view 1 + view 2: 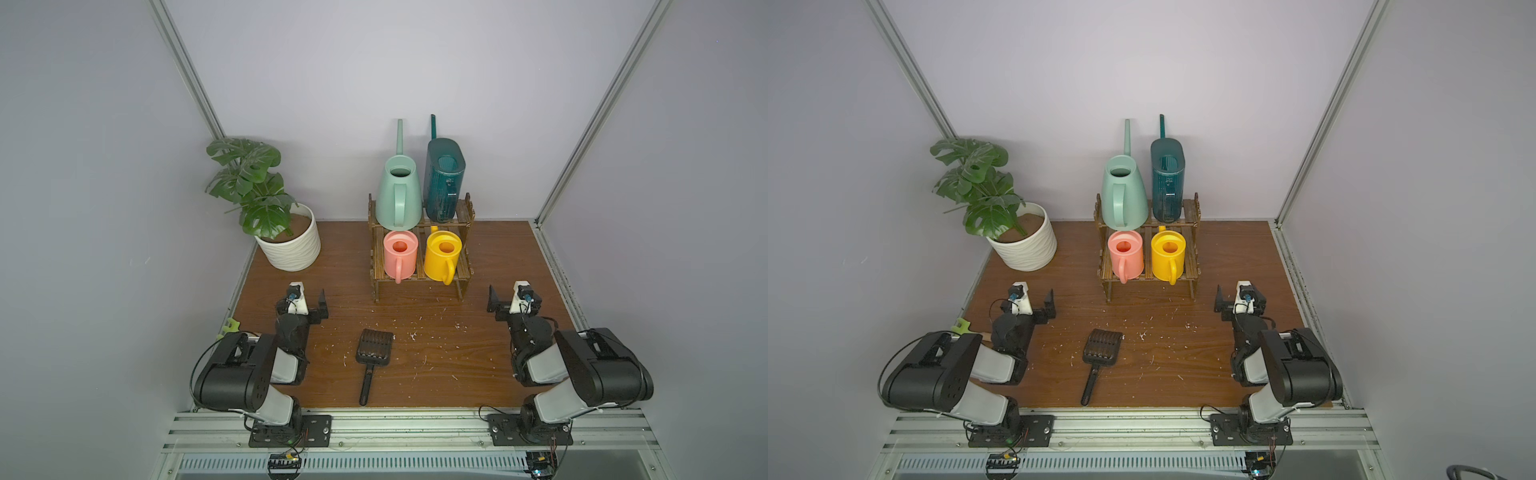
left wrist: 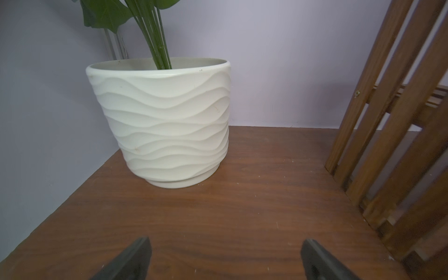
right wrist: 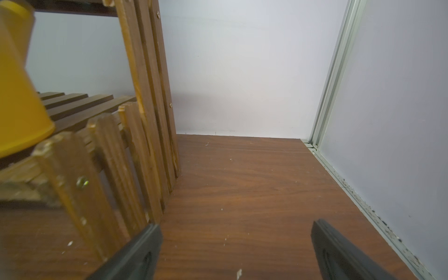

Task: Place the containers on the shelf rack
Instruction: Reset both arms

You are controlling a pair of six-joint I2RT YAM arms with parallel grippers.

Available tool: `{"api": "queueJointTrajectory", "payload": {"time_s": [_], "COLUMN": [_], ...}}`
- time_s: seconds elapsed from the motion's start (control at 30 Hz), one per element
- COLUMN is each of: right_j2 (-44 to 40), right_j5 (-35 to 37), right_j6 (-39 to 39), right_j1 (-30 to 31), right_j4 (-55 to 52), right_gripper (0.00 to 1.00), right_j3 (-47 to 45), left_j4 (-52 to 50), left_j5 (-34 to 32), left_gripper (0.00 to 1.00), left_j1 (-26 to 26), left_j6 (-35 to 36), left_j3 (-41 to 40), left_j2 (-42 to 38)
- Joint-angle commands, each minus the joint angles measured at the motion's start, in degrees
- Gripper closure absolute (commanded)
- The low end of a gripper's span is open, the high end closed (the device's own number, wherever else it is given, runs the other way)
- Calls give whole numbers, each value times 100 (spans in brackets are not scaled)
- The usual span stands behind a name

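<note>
The containers [image 1: 397,199] are all sitting on the shelf rack [image 1: 465,266], tall ones up top and small ones below where they fit, so the left arm [image 1: 291,332] and right arm [image 1: 532,336] are waiting beside the rack with jaws wide apart, holding nothing.

- The tall mint-green can [image 1: 397,199] is standing on the top step of the brown wooden rack [image 1: 464,270], its long spout pointing up.
- The tall dark-teal can [image 1: 444,183] is standing right beside it.
- The small pink can [image 1: 400,253] and the small yellow can [image 1: 441,255] are sitting side by side on the low step, handles facing front.
</note>
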Motion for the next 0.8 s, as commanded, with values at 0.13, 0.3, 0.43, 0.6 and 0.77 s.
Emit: {"api": "queueJointTrajectory", "payload": {"time_s": [0.13, 0.3, 0.43, 0.6, 0.77], "right_j2": [179, -48, -50, 21, 9], "right_j5": [24, -16, -151, -269, -263], "right_j6": [-35, -20, -91, -102, -91], "right_j1": [14, 21, 20, 22, 13], "right_j4": [1291, -834, -1046, -1177, -1122], "right_gripper": [1, 1, 1, 1, 1], "right_j3": [-174, 877, 956, 1078, 1045], "left_j4": [441, -731, -951, -963, -972], "left_j5": [151, -8, -45, -46, -41], "left_gripper": [1, 1, 1, 1, 1], "left_j1": [57, 56, 55, 59, 60], "left_j6": [50, 4, -6, -6, -12], "left_j3": [134, 834, 958, 962, 955], "left_j2": [-60, 51, 72, 72, 60]}}
